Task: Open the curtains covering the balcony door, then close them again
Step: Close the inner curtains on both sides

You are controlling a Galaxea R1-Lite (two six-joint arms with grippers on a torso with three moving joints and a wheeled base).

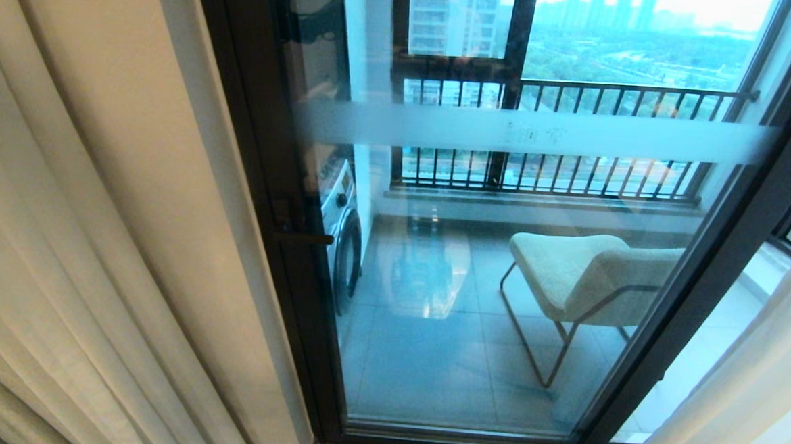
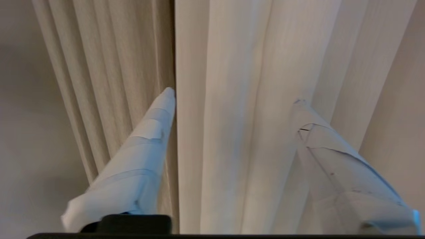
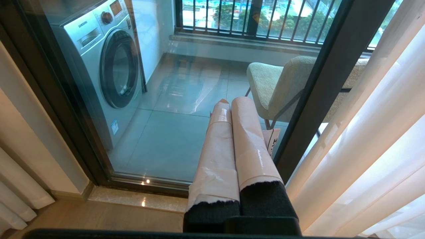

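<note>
In the head view the curtains (image 1: pixel 83 233) hang closest, gathered at the left beside the uncovered balcony door (image 1: pixel 501 268); a chair (image 1: pixel 589 279) sits beyond the glass. From my left wrist, my left hand (image 2: pixel 234 96) is spread wide, a beige fold lying between its fingers (image 2: pixel 146 146). From my right wrist, my right hand (image 3: pixel 234 103) is pressed together, empty, before the glass, near a washing machine (image 3: pixel 103 63).
</note>
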